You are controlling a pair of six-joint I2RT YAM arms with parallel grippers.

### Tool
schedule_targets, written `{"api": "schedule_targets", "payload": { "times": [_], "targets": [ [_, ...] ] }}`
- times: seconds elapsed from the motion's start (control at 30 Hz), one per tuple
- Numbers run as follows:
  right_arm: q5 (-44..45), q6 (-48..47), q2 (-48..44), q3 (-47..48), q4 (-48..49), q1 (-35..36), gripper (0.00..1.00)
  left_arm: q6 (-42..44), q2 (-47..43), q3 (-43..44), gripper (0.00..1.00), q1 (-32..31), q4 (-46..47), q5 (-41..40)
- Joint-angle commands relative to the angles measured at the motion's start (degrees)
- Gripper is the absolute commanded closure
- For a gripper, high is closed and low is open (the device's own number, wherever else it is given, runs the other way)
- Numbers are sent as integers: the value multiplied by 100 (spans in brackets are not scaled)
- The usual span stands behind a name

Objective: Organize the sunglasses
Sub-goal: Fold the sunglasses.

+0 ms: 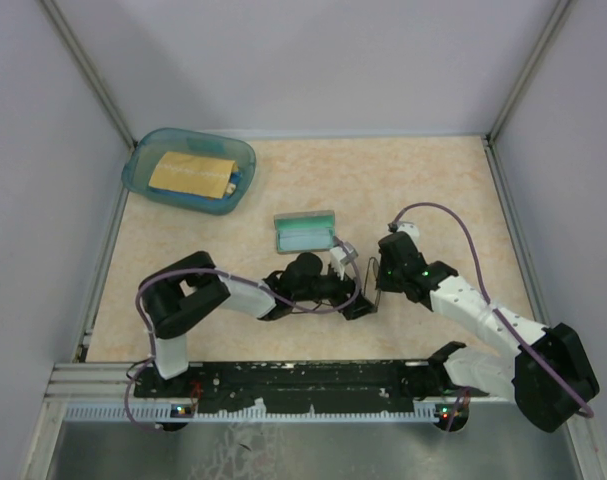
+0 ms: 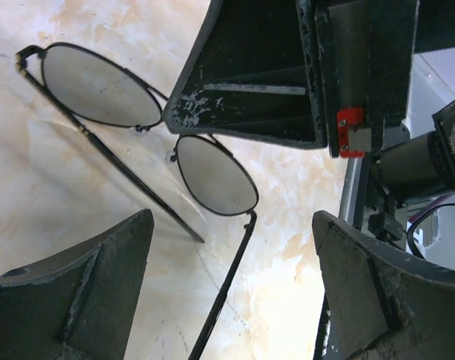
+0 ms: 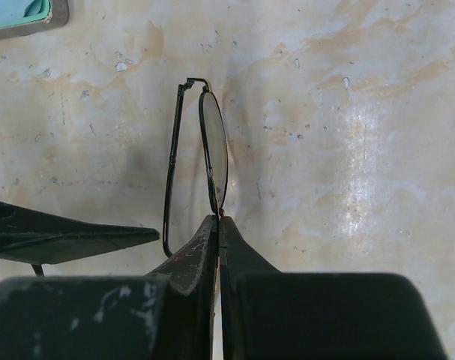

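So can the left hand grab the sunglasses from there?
Probably yes: the left hand is open at the sunglasses, one temple arm between its fingers, nothing blocking. The right hand pinches them too.

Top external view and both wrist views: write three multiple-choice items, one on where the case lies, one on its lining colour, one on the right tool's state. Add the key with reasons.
1. The open case lies:
A. flat just beyond the sunglasses, on their far side
B. on their near side
C. lifted in the air

2. The case's lining is:
A. red
B. teal
C. yellow

3. The right tool is:
A. spread wide
B. shut on the sunglasses
C. out of every view

Key:
1 A, since the top view shows the case lying flat past the sunglasses.
2 B, since teal shows inside the grey rim.
3 B, since the right wrist view shows it pinched on the sunglasses beside a lens.
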Motion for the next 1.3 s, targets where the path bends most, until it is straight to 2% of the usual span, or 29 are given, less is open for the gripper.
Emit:
{"api": "schedule_targets", "payload": {
  "times": [0.0,0.2,0.33,0.6,0.87,1.27],
  "targets": [
    [31,24,12,54,234,-46,100,226,-569,-261,7,-29,-199,-535],
    [51,-10,-53,41,201,-46,100,445,-1706,-747,6,-29,-1314,-1895],
    [30,-33,-83,30,224,-46,100,587,-2115,-880,6,-29,-2053,-2171],
    [-16,-54,-8,19,327,-41,100,871,-2053,-649,7,-73,-3527,-2341],
    [-58,-92,26,42,363,-45,100,1012,-2214,-592,7,-148,-4035,-2438],
    [-75,-172,-38,15,298,-46,100,771,-1508,13,6,-153,-4321,-3320]
  ]
}}
